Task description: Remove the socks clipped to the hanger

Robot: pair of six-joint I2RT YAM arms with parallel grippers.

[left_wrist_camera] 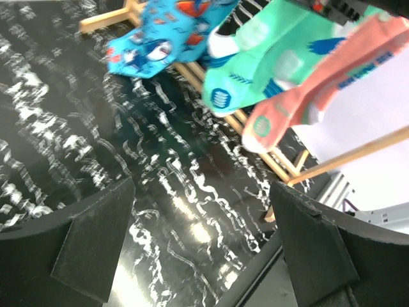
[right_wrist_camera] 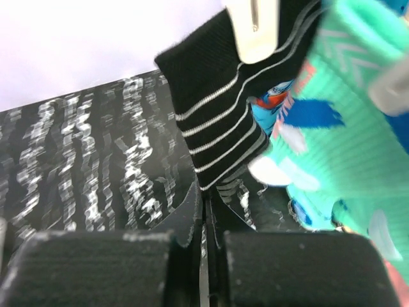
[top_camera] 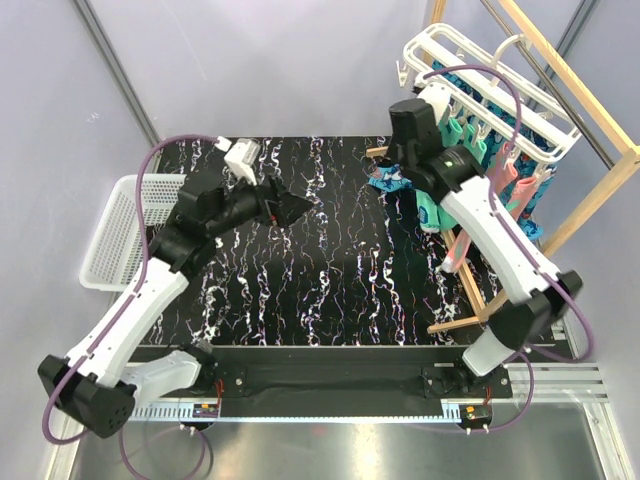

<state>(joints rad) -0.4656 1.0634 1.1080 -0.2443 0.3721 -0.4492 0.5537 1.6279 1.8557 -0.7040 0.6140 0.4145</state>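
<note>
The white hanger point(top_camera: 480, 70) hangs at the back right with socks clipped under it. My right gripper point(top_camera: 398, 168) is at its left end. In the right wrist view its jaws point(right_wrist_camera: 206, 198) are shut on the bottom edge of the dark striped sock point(right_wrist_camera: 217, 109), which hangs from a white clip point(right_wrist_camera: 252, 29). The mint-green sock point(right_wrist_camera: 339, 128) hangs beside it. My left gripper point(top_camera: 298, 208) is open and empty over the table middle point(left_wrist_camera: 201, 192). It faces the blue shark sock point(left_wrist_camera: 160, 38), the mint-green sock point(left_wrist_camera: 268, 57) and the salmon-pink sock point(left_wrist_camera: 326, 83).
A light wooden bar frame point(top_camera: 590, 200) holds the hanger, and its base bars point(left_wrist_camera: 255, 137) lie on the black marbled table point(top_camera: 320, 270). A white mesh basket point(top_camera: 120, 230) stands off the table's left edge.
</note>
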